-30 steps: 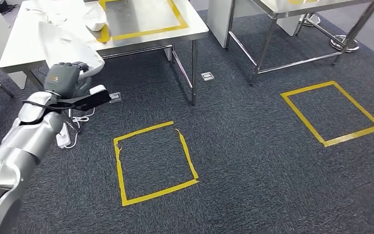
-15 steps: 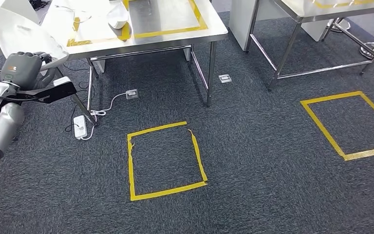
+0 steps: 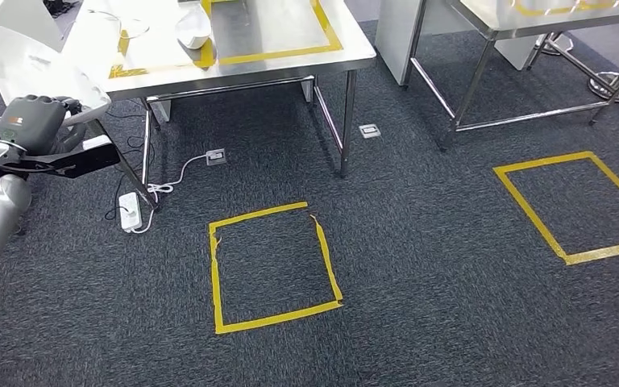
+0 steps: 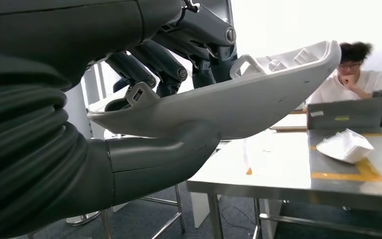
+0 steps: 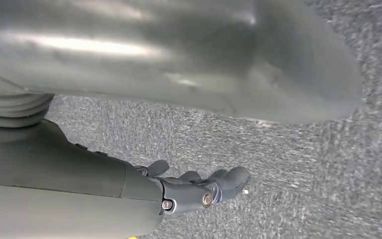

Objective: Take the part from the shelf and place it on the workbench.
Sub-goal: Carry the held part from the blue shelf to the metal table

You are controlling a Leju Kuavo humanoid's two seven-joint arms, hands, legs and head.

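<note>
Steel workbench (image 3: pixel 290 60) ahead, top marked with a yellow tape rectangle (image 3: pixel 322 36), probably the set-down zone; a white part (image 3: pixel 193 28) lies already at the tape's corner. On the carpet in front, a yellow floor square (image 3: pixel 274 270), likely a standing mark for the approach; a second one (image 3: pixel 572 205) sits well off to the right before another table. Left hand (image 3: pixel 32 121) is raised beside the bench's near corner, carrying the white moulded part (image 3: pixel 36 64): thumb (image 4: pixel 179 149) under the shell, dark fingers (image 4: pixel 169 62) hooked over the ribbed upper rim, so the piece rides roughly level, above bench height, judged ready to pass over the edge. Right hand (image 5: pixel 199 186) hangs low over carpet, fingers loosely curled, holding nothing. A power strip (image 3: pixel 130 210) and cable lie near the bench leg, a trip risk.
</note>
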